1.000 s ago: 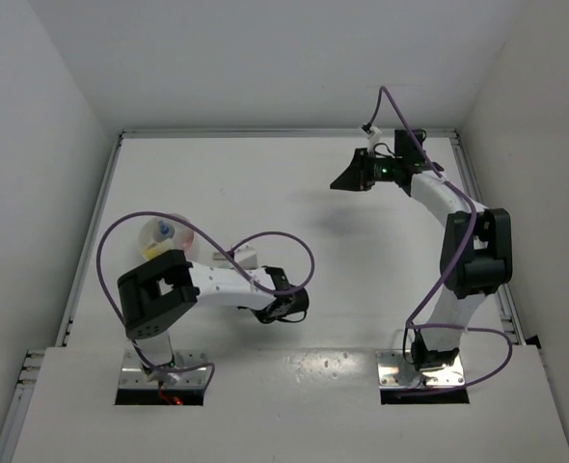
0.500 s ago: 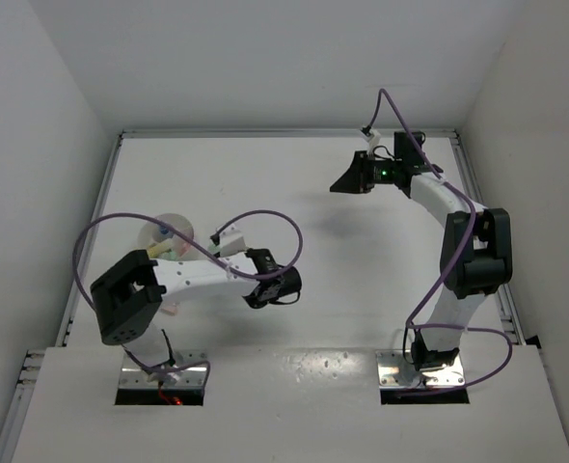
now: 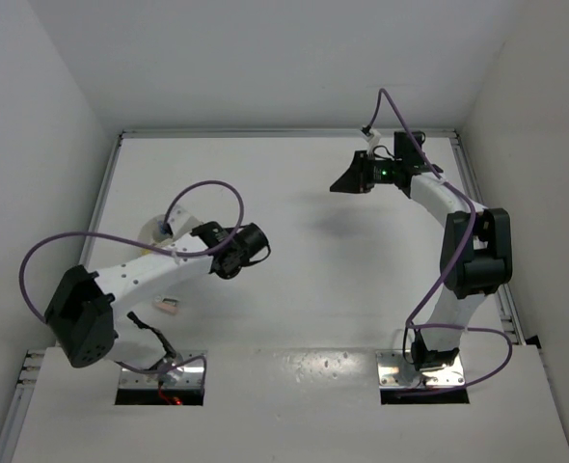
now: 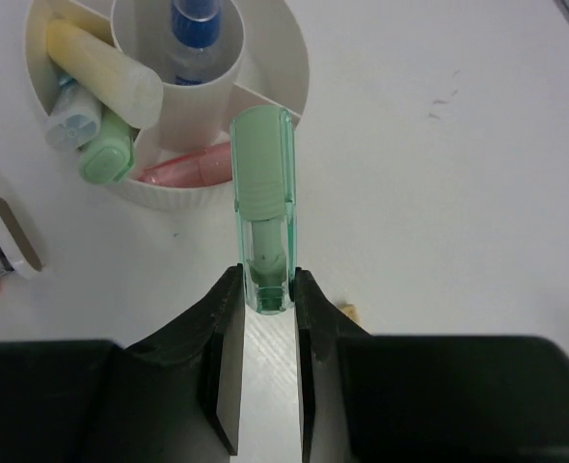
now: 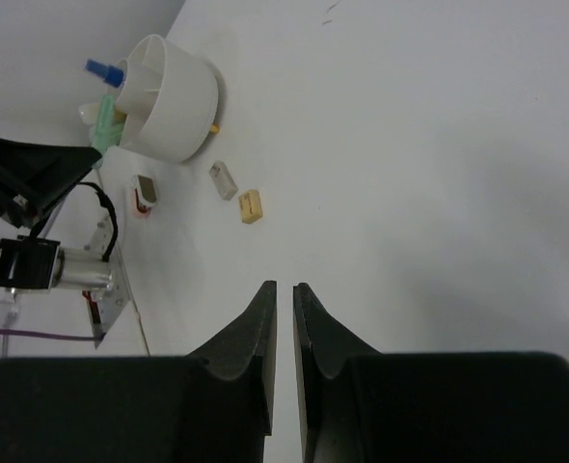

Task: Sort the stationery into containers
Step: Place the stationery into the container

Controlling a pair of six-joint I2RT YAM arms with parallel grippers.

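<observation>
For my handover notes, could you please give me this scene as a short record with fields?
Left fingers: shut on a green marker, which points toward the bowl
Right fingers: closed, holding nothing
Bowl: divided; blue-tipped pen in the centre cup, yellow marker and pink marker in the outer ring
Not yet sorted: grey block, tan block, pink block

The left tool [image 4: 265,289] pinches one end of a pale green marker [image 4: 262,183], whose far end overlaps the white bowl's [image 4: 299,77] near wall. Inside the bowl, a blue-tipped pen [image 4: 196,39] stands in the centre cup, with a yellow marker [image 4: 101,63] and a pink marker [image 4: 183,169] in the surrounding ring.
</observation>
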